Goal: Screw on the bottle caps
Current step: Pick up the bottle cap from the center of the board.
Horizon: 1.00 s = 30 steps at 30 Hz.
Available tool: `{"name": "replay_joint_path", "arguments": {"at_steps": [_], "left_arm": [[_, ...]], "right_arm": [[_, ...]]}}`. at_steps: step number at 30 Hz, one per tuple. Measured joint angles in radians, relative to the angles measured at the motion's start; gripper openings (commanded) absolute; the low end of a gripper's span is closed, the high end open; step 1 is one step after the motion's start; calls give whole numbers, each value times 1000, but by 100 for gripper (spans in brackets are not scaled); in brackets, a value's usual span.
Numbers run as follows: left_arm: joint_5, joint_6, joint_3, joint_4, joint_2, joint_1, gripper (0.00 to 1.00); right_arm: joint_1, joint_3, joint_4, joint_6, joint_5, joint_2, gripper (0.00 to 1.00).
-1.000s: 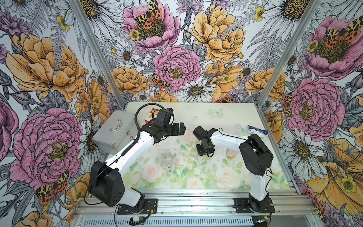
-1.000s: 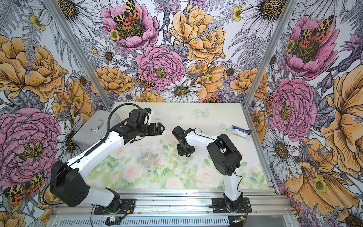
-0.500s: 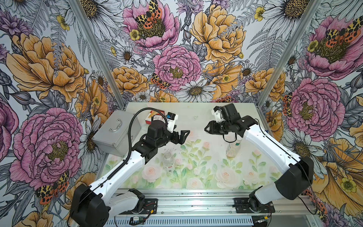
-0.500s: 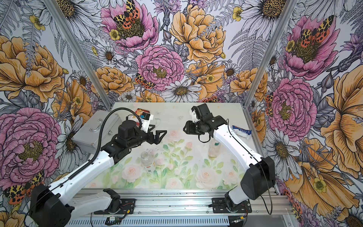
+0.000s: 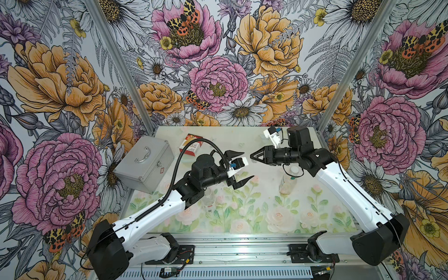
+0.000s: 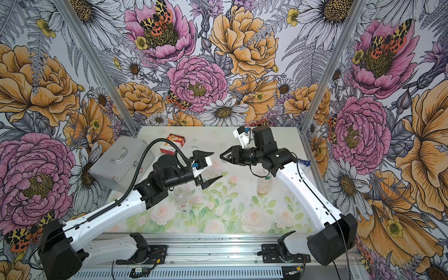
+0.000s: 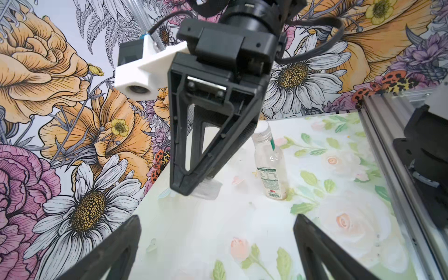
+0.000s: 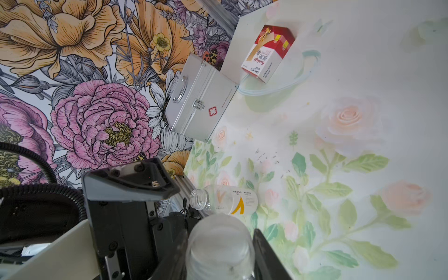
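My right gripper (image 8: 219,242) is shut on a translucent white bottle cap (image 8: 219,244), held in the air above the mat. In both top views it (image 5: 252,155) points at my left gripper (image 5: 239,167), which hangs open and empty just in front of it. The left wrist view shows the cap (image 7: 208,190) at the right gripper's tip, beyond my spread left fingers (image 7: 131,232). A clear bottle (image 6: 181,200) with a red-and-white label stands uncapped under the left arm. The white-and-green labelled bottle (image 5: 287,181) stands under the right arm; its top looks white.
A silver first-aid case (image 5: 143,164) sits at the mat's left edge. A red-and-white bandage box (image 5: 191,146) lies behind it on a clear round lid (image 8: 276,82). A blue-and-white tube (image 6: 303,162) lies at the right edge. An aluminium rail (image 5: 242,252) runs along the front.
My right gripper has lifted off the mat and turned to point left. My left gripper, still open, has swung toward the centre, so the two now face each other tip to tip.
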Motion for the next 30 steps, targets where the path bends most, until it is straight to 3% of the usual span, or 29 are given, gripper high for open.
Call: {"name": "replay_joint_path", "arguments": {"at_steps": [9, 20, 27, 30], "left_arm": [[21, 85, 2, -9, 5, 0, 74], [70, 99, 2, -11, 16, 0, 55], [75, 102, 4, -10, 19, 5, 52], [75, 104, 4, -9, 24, 6, 64]], "right_arm": [[30, -37, 4, -11, -74, 0, 40], [55, -38, 8, -19, -99, 0, 39], [55, -38, 6, -19, -102, 0, 39], [55, -38, 8, -19, -102, 0, 39]]}}
